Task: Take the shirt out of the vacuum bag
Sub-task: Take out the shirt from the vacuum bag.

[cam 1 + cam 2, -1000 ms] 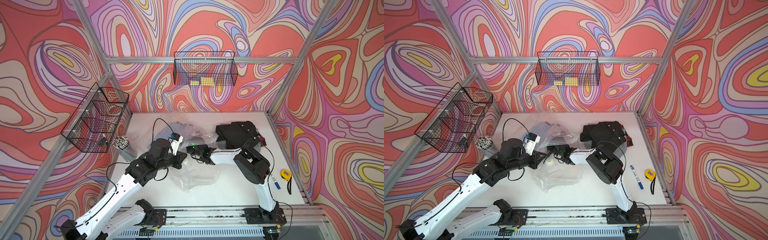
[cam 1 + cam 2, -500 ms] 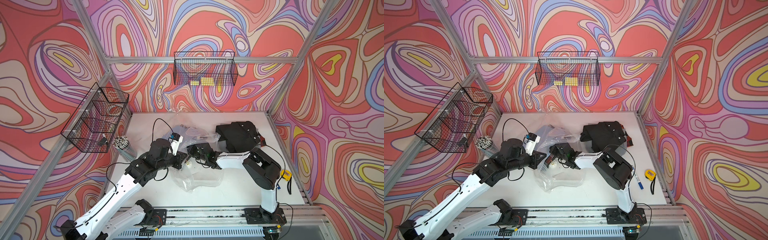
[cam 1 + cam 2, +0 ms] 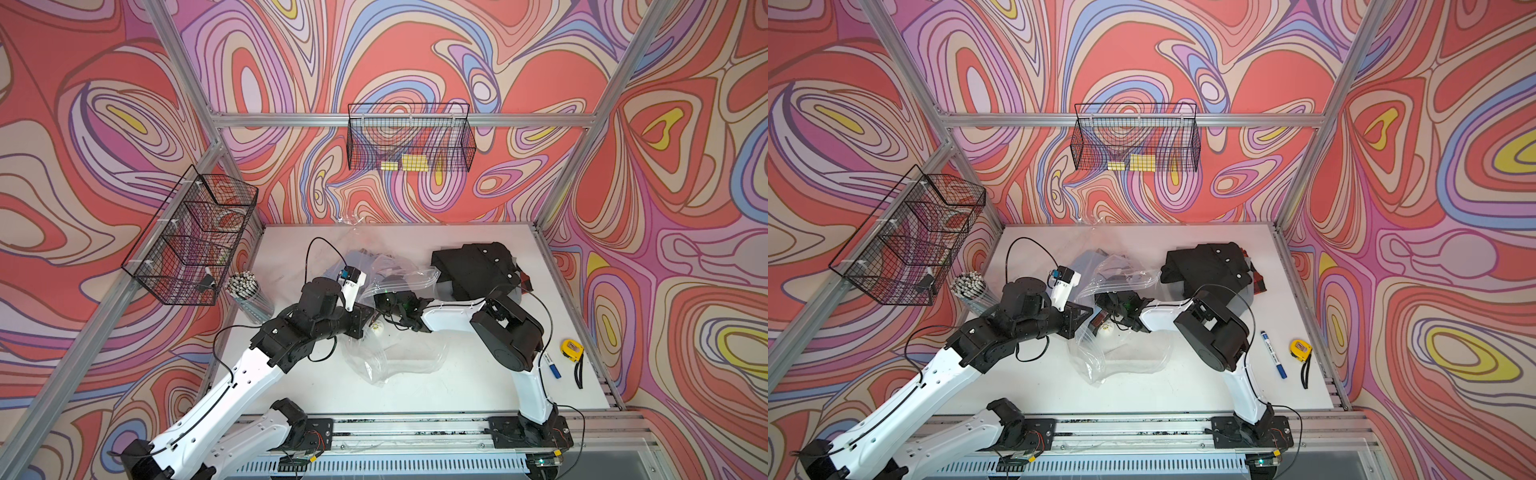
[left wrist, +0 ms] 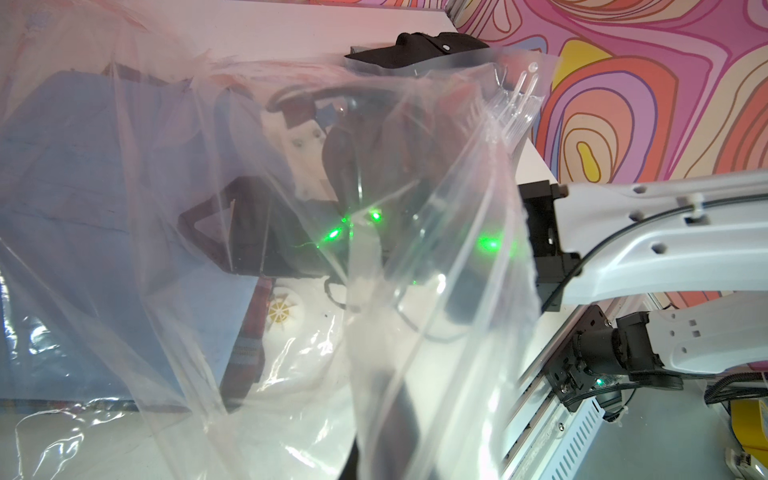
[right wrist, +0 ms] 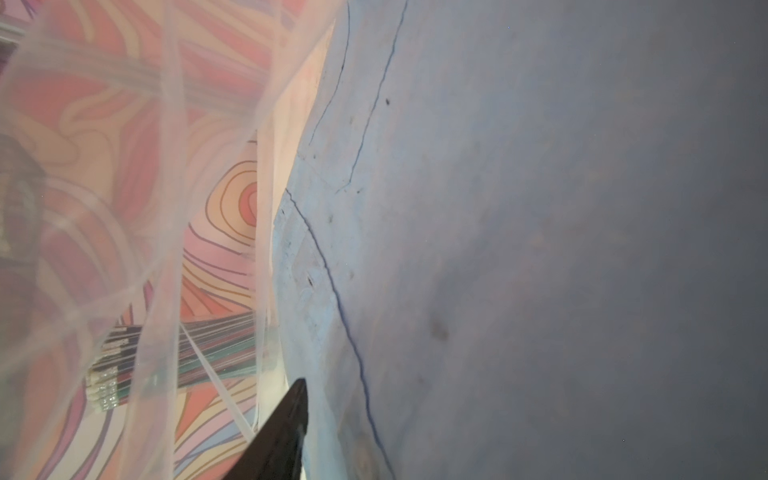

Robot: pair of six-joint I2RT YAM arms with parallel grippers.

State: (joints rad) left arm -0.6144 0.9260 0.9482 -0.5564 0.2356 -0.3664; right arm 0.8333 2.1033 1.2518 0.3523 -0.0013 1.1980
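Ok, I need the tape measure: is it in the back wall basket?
No, the tape measure lies on the table beside the blue marker.

Two robot arms were mounted at 6 o'clock: a left arm and a right arm. One clear plastic bag lay mid-table, with one white valve on it and one blue shirt inside. One black garment sat at 1 o'clock, showing three white buttons. There were two wire baskets: a back basket at 12 o'clock, holding two yellow pads, and a side basket at 10 o'clock. One bundle of pencils, too many to count, stood at 9 o'clock. One blue marker and one yellow tape measure lay at 4 o'clock.
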